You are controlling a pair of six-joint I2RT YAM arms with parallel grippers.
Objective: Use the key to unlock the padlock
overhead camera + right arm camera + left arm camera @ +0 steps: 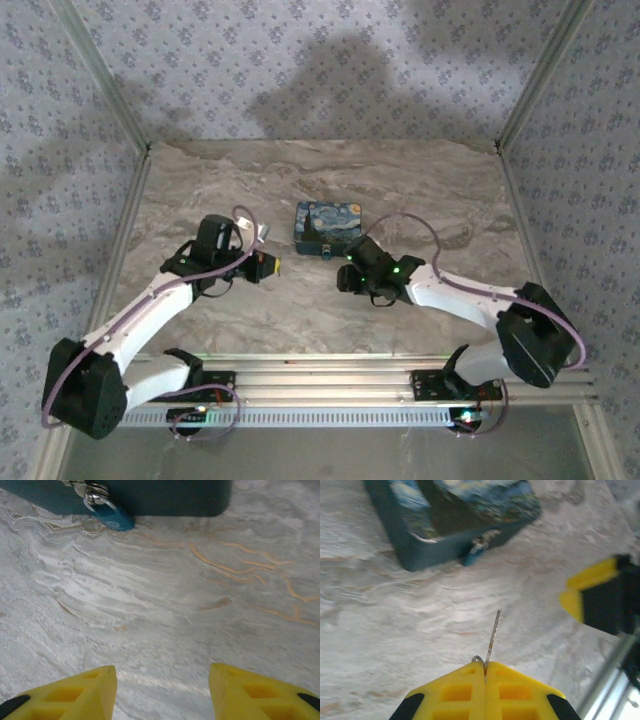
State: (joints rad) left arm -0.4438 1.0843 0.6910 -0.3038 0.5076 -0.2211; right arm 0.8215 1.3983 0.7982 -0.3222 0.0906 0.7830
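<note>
A dark teal box point(330, 225) with a starry-night lid stands mid-table. A small blue padlock point(114, 517) with a silver shackle hangs on its front latch and also shows as the padlock point(472, 556) and the padlock point(326, 250). My left gripper point(485, 664) is shut on the key point(493, 637), a thin metal blade that sticks out toward the box, its ring at the fingertips. The blade is well short of the padlock. My right gripper point(162, 672) is open above bare table, just in front of the box point(150, 497), with nothing between its fingers.
The marbled tabletop point(230, 180) is ringed by patterned walls and aluminium posts. A yellow-and-black finger of the right gripper point(592, 592) juts in at the right of the left wrist view. The two grippers face each other in front of the box, left gripper point(268, 266) and right gripper point(347, 270).
</note>
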